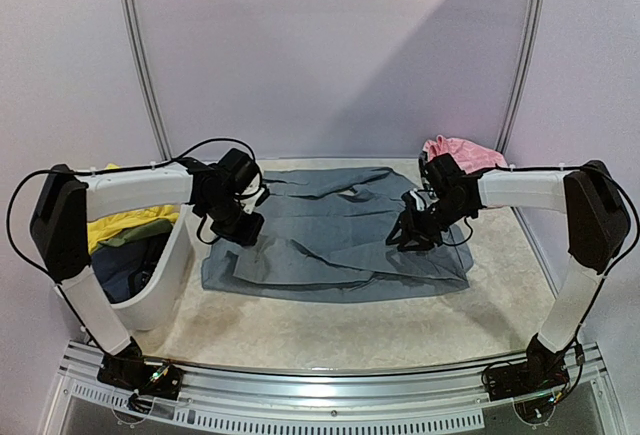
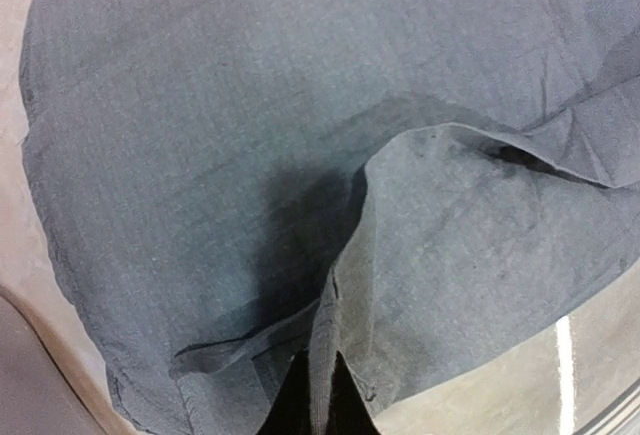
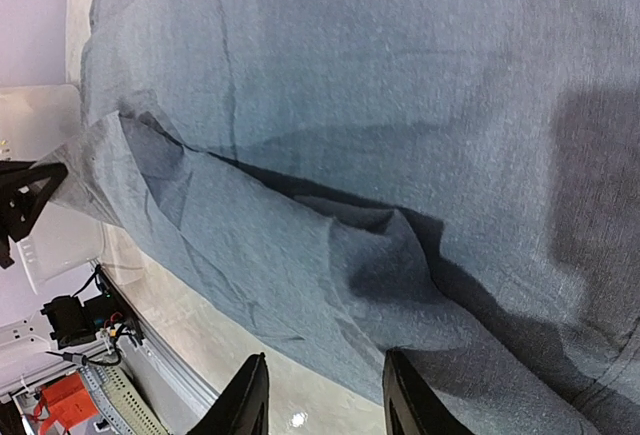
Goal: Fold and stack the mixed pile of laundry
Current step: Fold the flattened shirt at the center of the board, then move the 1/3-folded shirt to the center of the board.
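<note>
Sprawling grey shirt (image 1: 340, 245), creased, one edge raised

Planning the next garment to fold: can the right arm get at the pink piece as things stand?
Probably yes. The pink piece lies uncovered just behind the right gripper, which hangs open and empty over the grey shirt; nothing sits between them.

Soft light — diagonal shadow on the back wall (image 1: 420, 65), glare streak on the table (image 2: 563, 355) (wrist views grainy).
</note>
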